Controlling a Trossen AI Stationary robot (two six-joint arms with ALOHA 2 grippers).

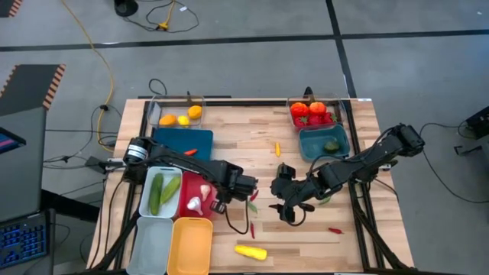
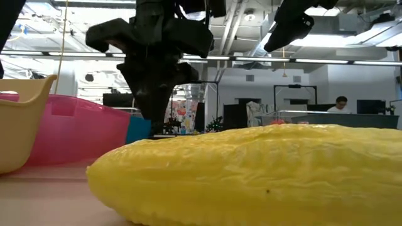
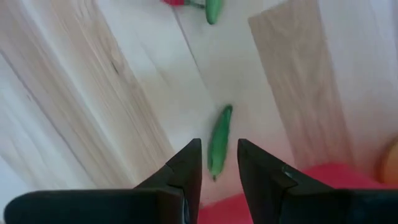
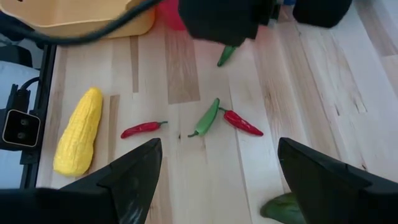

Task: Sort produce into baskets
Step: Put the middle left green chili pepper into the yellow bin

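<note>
Right now the left pincer [image 3: 217,163] hangs low over the surface [image 1: 252,137], just beside the red bin [image 1: 191,200], with a small green chilli [image 3: 219,140] lying on the wood right in front of its tips. Its jaws stand narrowly parted and grasp nothing; the chilli lies on the line of the gap but beyond it. So the step in hand looks like a pick of that chilli.

The right pincer [image 4: 217,180] hovers near the middle of the surface, jaws spread wide and empty, looking down on a second green chilli [image 4: 206,118], two red chillies [image 4: 242,122] [image 4: 143,129] and a yellow ear of corn, all loose on the wood.

Much is already sorted. Cucumbers [image 1: 162,191] lie in the white bin [image 1: 147,208], garlic [image 1: 195,203] in the red one, citrus [image 1: 177,118] in a clear bin [image 1: 158,103], tomatoes [image 1: 312,113] in the other clear bin [image 1: 293,103], something green in the teal bin [image 1: 313,149]. The yellow bin [image 1: 191,244] looks bare.

Next, I'd guess, the left arm needs to drop a touch and reach forward so the chilli sits between the fingers, then close gently; it is thin and could skid away. Which bin takes chillies I can't tell.
</note>
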